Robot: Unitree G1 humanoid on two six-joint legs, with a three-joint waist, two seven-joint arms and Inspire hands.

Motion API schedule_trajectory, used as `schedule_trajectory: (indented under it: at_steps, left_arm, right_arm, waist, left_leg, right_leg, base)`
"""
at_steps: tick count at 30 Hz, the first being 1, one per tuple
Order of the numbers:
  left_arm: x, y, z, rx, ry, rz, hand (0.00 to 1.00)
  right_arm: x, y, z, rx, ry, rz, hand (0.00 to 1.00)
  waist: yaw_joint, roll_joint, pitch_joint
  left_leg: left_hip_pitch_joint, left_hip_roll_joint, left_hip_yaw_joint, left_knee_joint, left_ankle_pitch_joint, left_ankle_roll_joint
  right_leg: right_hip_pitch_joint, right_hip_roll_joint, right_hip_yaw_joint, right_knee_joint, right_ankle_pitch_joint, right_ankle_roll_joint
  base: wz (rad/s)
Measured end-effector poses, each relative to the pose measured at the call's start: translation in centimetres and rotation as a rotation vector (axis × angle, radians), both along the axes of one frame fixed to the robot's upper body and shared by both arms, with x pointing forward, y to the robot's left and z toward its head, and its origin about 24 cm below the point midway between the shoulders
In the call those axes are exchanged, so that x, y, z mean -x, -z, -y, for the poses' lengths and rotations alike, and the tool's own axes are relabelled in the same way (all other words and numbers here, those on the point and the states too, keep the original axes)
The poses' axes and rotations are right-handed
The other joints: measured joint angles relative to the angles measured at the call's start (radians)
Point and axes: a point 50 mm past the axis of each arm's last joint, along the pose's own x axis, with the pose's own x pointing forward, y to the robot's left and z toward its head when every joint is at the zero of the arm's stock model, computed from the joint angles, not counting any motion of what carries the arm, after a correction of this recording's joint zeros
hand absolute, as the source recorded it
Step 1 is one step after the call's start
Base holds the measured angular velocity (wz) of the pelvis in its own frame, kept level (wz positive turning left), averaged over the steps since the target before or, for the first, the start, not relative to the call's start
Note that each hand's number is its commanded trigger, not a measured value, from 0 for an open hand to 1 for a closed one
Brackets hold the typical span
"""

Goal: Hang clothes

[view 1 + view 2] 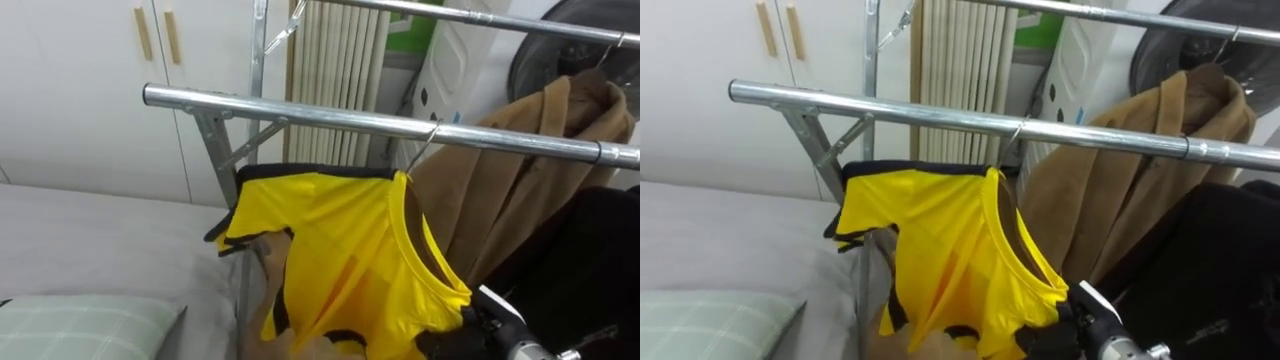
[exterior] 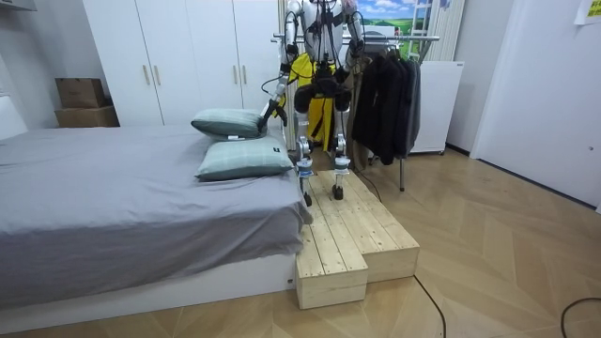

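Hanger hook [image 1: 428, 135] sits over the rail [image 1: 300, 112], yellow shirt [image 1: 340, 250] near its left end. Right hand [image 1: 490, 325] is low by the collar, gripping the shirt. Ease off slowly, no tugging.

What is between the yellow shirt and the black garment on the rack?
A brown coat hangs between the yellow shirt and the black garment, as the left eye view shows.
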Motion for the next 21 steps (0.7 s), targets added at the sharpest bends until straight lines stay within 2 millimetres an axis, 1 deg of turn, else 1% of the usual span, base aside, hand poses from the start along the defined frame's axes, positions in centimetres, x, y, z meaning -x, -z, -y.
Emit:
schedule_trajectory:
  at_steps: [4,6,10,14,15,16,17,18,21]
  left_arm:
    - [0.0,0.0,0.0,-0.002,0.006,0.001,0.0]
    - [0.0,0.0,0.1,-0.001,0.005,0.001,0.0]
    - [0.0,0.0,0.0,-0.002,0.002,0.003,0.0]
    - [-0.1,0.0,0.0,-0.006,0.002,0.009,0.0]
    - [-0.1,0.0,0.0,-0.008,0.002,0.011,0.0]
    - [-0.1,0.0,0.0,-0.008,0.001,0.011,0.0]
    - [-0.1,0.0,0.0,-0.008,-0.001,0.012,0.0]
    - [-0.1,0.0,0.0,-0.008,-0.004,0.013,0.0]
    - [-0.1,0.0,0.1,-0.012,-0.013,0.018,0.0]
  right_arm:
    - [0.2,0.5,-0.1,-0.002,0.021,-0.009,1.0]
    - [0.2,0.8,-0.2,-0.004,0.031,-0.014,1.0]
    - [0.6,1.5,-0.5,-0.021,0.053,-0.031,1.0]
    - [0.9,2.2,-0.8,-0.036,0.059,-0.049,1.0]
    - [1.0,2.2,-0.9,-0.036,0.06,-0.051,0.96]
    - [1.0,2.2,-0.9,-0.037,0.06,-0.052,0.68]
    - [1.0,2.3,-0.9,-0.037,0.06,-0.052,0.25]
    - [1.0,2.3,-0.9,-0.038,0.061,-0.053,0.0]
    - [1.2,2.5,-1.0,-0.041,0.069,-0.061,0.0]
  waist:
    - [0.006,0.002,-0.0027]
    - [0.006,0.004,-0.0066]
    - [0.005,0.005,-0.01]
    - [0.004,0.003,-0.0121]
    - [0.005,0.003,-0.0122]
    - [0.005,0.003,-0.0123]
    - [0.005,0.004,-0.0115]
    - [0.003,0.002,-0.0128]
    - [0.0,0.001,-0.0136]
  left_leg:
    - [-0.001,0.0,-0.002,0.001,0.0,0.0]
    - [-0.001,0.0,-0.003,0.001,0.0,0.0]
    - [0.002,0.001,-0.008,0.002,0.0,0.0]
    - [0.003,0.0,-0.024,0.006,0.0,0.0]
    - [0.004,0.0,-0.025,0.006,0.0,0.0]
    - [0.005,0.0,-0.025,0.006,0.0,0.0]
    - [0.005,0.0,-0.025,0.006,0.0,0.0]
    - [0.005,0.0,-0.026,0.006,0.0,0.0]
    - [0.005,0.0,-0.03,0.006,0.0,0.0]
  right_leg:
    - [0.001,0.0,-0.001,-0.001,0.0,0.0]
    - [0.001,0.0,-0.002,-0.001,0.0,0.0]
    - [0.013,0.001,-0.003,-0.015,0.0,0.0]
    - [0.023,0.0,-0.018,-0.015,0.0,0.0]
    - [0.025,-0.001,-0.019,-0.016,0.0,0.0]
    - [0.025,-0.001,-0.019,-0.016,0.0,0.0]
    - [0.026,-0.001,-0.019,-0.016,0.0,0.0]
    - [0.027,-0.001,-0.021,-0.016,0.0,0.0]
    - [0.03,-0.002,-0.028,-0.016,0.0,0.0]
  base:
    - [0.02]
    - [0.0]
    - [0.04]
    - [0.1]
    - [0.07]
    - [0.0]
    - [0.0]
    - [0.0]
    - [0.04]
